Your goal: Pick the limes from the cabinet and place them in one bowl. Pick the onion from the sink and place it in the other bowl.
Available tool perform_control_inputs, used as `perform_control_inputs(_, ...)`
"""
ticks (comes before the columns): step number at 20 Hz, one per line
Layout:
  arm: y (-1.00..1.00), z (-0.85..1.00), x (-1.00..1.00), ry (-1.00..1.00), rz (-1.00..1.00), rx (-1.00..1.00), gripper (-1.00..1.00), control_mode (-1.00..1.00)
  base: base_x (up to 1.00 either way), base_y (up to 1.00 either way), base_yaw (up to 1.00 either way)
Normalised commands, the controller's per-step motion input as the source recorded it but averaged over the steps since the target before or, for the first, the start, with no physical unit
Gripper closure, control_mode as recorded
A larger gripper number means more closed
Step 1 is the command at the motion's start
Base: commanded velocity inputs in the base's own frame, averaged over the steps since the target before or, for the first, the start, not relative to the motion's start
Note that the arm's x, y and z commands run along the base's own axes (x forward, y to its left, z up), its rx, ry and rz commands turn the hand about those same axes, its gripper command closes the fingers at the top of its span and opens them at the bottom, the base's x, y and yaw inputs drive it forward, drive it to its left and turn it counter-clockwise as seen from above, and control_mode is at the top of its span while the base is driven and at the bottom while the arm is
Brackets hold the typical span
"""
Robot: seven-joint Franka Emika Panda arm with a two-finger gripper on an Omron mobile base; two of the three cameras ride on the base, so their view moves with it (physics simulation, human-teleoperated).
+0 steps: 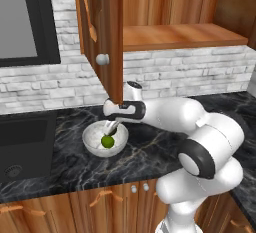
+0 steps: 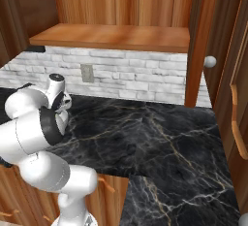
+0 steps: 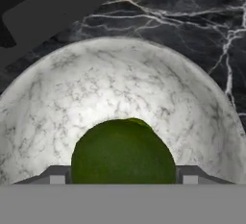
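In the left base view, the gripper is seen just above the bowl, which stands on the dark counter to the right of the sink. A lime lies inside the bowl, directly below the fingers, so the fruit is under the gripper and not beside it. The arm is stretched forward and to the left, with the wrist bent down toward the bowl. The cabinet door stands open above it, and its knob is visible.

In the right base view, the arm is folded to the left side and the counter is seen in front of the brick wall. The cabinet shelf is seen from above.

In the hand view, the lime is seen between the two finger tips, over the marbled inside of the bowl. The gripper is spread as wide as the fruit, but it cannot be told whether the lime is clamped or already let go. It is judged that the lime is at its place, so only an opening and a straight lift are needed.
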Motion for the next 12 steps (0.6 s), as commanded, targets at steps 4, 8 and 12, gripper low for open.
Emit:
perform_control_inputs(4,0.20,-0.24,0.00,0.03,0.00,0.02,-1.00,-1.00,0.00,0.00,0.00)
perform_control_inputs(8,0.02,-0.02,0.05,0.00,0.00,0.00,-1.00,-1.00,0.00,0.00,0.00)
perform_control_inputs(12,0.00,0.02,0.07,0.00,0.00,-0.01,-1.00,-1.00,0.00,0.00,0.00)
